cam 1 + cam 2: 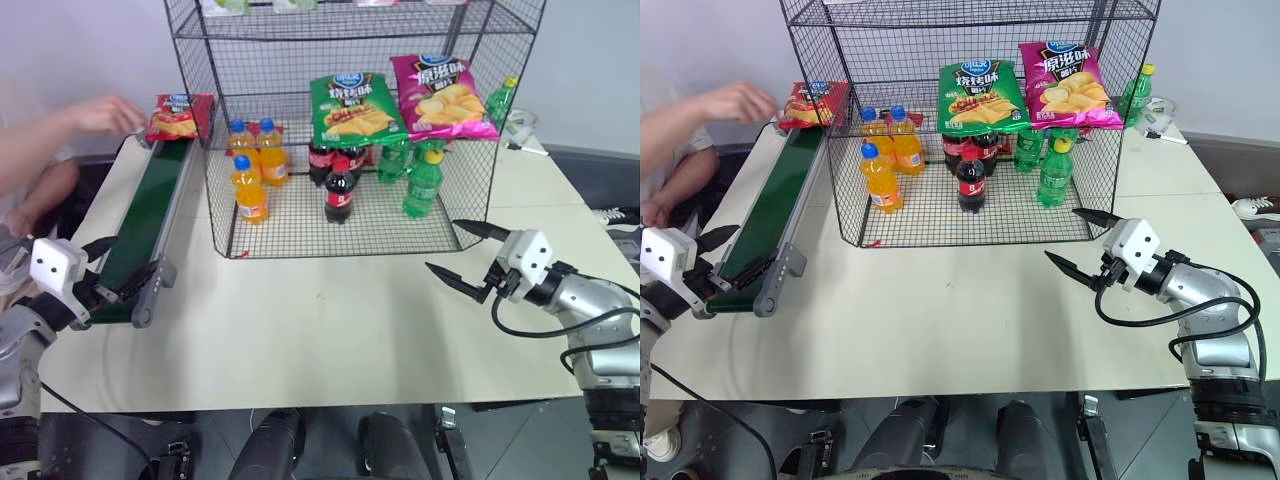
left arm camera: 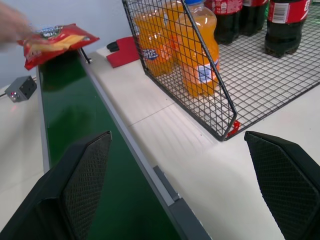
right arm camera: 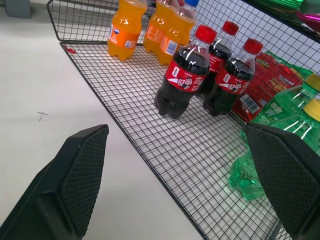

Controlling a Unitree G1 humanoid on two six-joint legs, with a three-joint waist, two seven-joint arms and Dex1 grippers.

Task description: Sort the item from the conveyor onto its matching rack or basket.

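Note:
The red chip bag [image 1: 180,115] lies at the far end of the dark-green conveyor [image 1: 150,215], next to the black wire rack [image 1: 260,40]. A person's hand [image 1: 105,112] hovers at the bag's left edge; I cannot tell whether it touches the bag. My left gripper [image 1: 108,270] stands open and empty over the conveyor's near end, pointing along the belt toward the bag [image 2: 55,42]. My right gripper [image 1: 442,245] is open and empty over the table, just in front of the rack's right front corner.
Inside the rack's bottom tier stand orange bottles [image 1: 250,165], cola bottles [image 1: 340,185] and green bottles [image 1: 422,180]. A green chip bag [image 1: 352,108] and a magenta chip bag [image 1: 440,95] lie on the tier above. The person's arm reaches in from the left.

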